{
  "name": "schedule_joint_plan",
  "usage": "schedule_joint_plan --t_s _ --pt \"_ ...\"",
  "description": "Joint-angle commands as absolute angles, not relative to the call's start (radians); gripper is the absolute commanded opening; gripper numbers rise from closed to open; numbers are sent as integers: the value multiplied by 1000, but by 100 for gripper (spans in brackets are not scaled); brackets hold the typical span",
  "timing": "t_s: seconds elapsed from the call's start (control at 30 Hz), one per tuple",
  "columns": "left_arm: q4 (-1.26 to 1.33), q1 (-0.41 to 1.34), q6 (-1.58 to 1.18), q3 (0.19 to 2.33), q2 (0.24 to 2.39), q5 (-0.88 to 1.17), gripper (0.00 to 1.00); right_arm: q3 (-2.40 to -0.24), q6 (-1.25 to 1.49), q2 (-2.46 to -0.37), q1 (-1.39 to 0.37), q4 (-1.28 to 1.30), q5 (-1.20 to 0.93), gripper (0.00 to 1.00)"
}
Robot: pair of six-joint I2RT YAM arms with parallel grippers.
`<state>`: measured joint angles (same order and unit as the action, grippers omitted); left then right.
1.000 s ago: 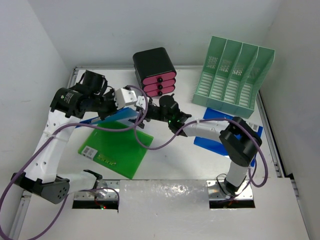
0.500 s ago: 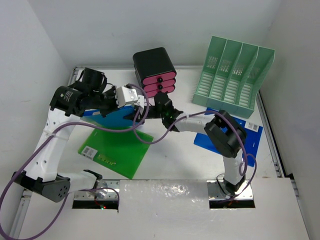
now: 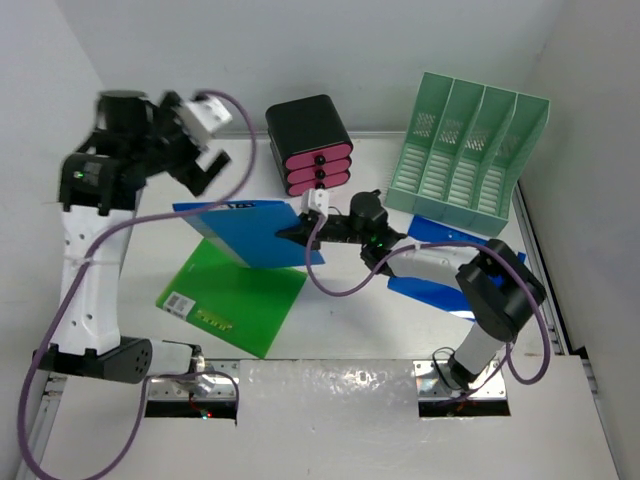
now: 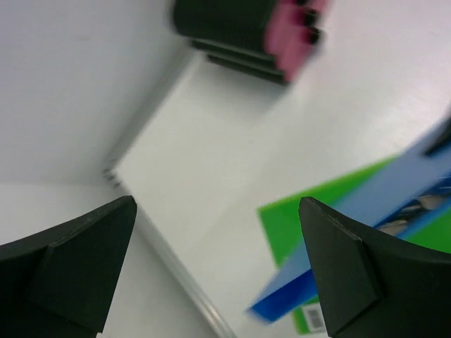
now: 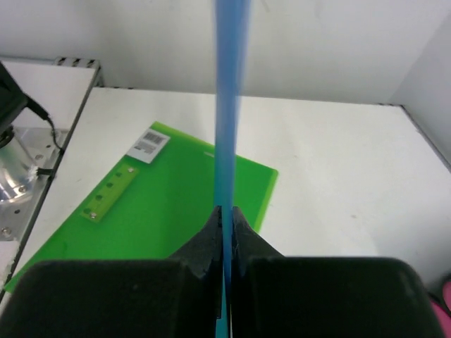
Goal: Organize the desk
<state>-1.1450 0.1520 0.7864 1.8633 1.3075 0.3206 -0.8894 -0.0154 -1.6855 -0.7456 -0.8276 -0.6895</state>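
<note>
Your right gripper is pinched tight on the edge of a blue folder, holding it raised and tilted over the middle of the desk. Your left gripper hangs high toward 10 o'clock, jaws spread wide with nothing between them.

By my reading the tidying is barely begun. The four slots of the mint file rack at 1 o'clock look empty from above, and every folder is outside it. A green folder lies flat at 7 o'clock, partly beneath the lifted one, and a second blue folder lies at 4 o'clock under the right arm.

The folders are thin, stiff, glossy plastic sheets — the green one carries a barcode sticker. The rack is slatted plastic with perforated dividers. At 12 o'clock sits a boxy black drawer unit with three pink fronts. The desk itself is smooth matte white, edged with metal rails.
</note>
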Motion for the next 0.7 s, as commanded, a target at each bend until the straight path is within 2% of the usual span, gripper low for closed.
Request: schedule_joint_plan --t_s 0.0,0.13,0.23,0.33,0.4,0.57,0.67 --pt "-1127 55 798 1994 1334 438 100 -833 40 -1634 -687 -850 -736 0" --pt "-1092 -36 729 2011 1374 432 100 -752 46 -1568 -638 -854 -730 0" --pt "-1184 -104 771 2054 1440 586 99 -704 52 -1533 -601 -853 -735 0" --pt "-1244 -109 875 1985 1457 685 99 -667 54 -1508 -572 -853 -750 0" --pt "-1258 -112 1025 1832 1416 786 98 -649 57 -1491 -549 -856 -776 0" --pt "-1175 -112 1283 1474 1292 876 97 -626 -36 -1468 -509 -795 -816 0" --pt "-1178 -110 1382 1370 1273 922 99 -623 -69 -1460 -509 -770 -827 0"
